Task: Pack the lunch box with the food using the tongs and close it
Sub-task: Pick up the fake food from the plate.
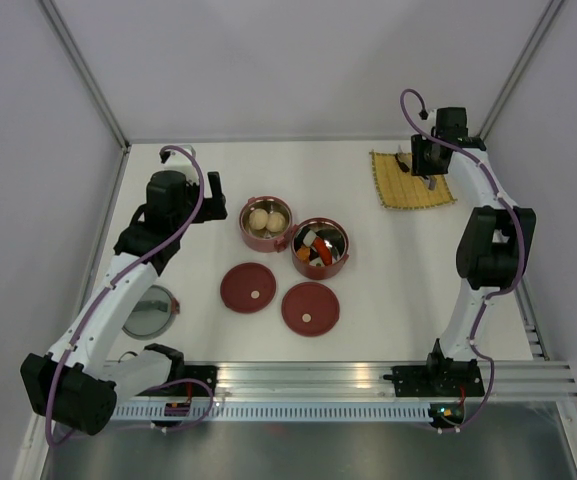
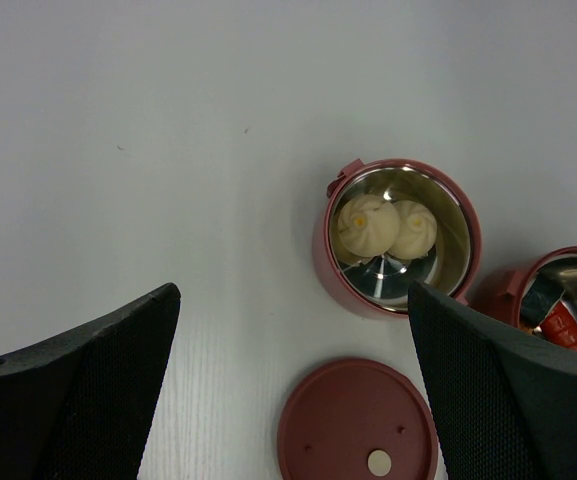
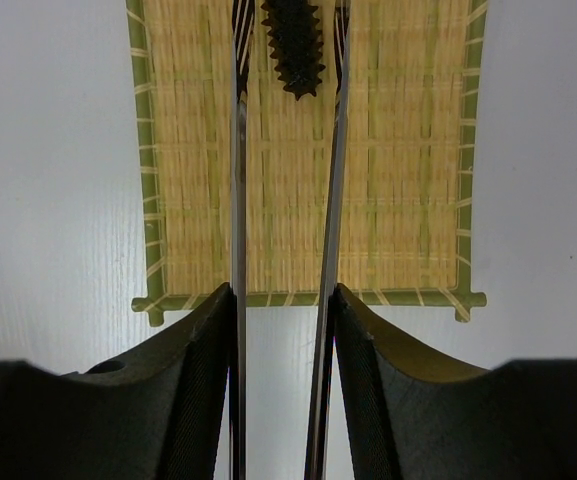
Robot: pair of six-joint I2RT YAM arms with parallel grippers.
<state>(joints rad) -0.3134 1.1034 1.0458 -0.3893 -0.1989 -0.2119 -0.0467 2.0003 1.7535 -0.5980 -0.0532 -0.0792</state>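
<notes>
- My right fingers (image 3: pixel 198 380) are closed on the tongs (image 3: pixel 236 200), one pad outside each steel arm. The arms run forward between the pads, out over the mat (image 3: pixel 398 200).
- The tong tips stand either side of a black ridged piece (image 3: pixel 295 45) lying on the far part of the mat. I can't tell whether the tips touch it.
- The tongs look thin, springy and slick. I judge a light squeeze from me will close the tips, while a hard one could bow the arms or let them slide in the pads.
- The black piece looks light and probably rubbery, and its ridges should give the tips some bite. I'd take it across the narrow middle, not at the pointed near end, where it could squirt out.
- My left fingers (image 2: pixel 78 400) are wide open and hold nothing. They hang over the bench (image 2: pixel 118 150) near the bun bowl (image 2: pixel 323 260).
- That bowl holds two pale buns (image 2: pixel 363 225). The second bowl (image 1: pixel 345 250) touches it or sits just beside it, and already has mixed bits inside.
- Both lids (image 1: pixel 248 287) (image 1: pixel 310 307) lie flat on the bench nearer the arm bases than the bowls, and neither is on yet.
- The bowls are well apart from the mat, so the carry is long. A loose pinch is what I'd worry about.
</notes>
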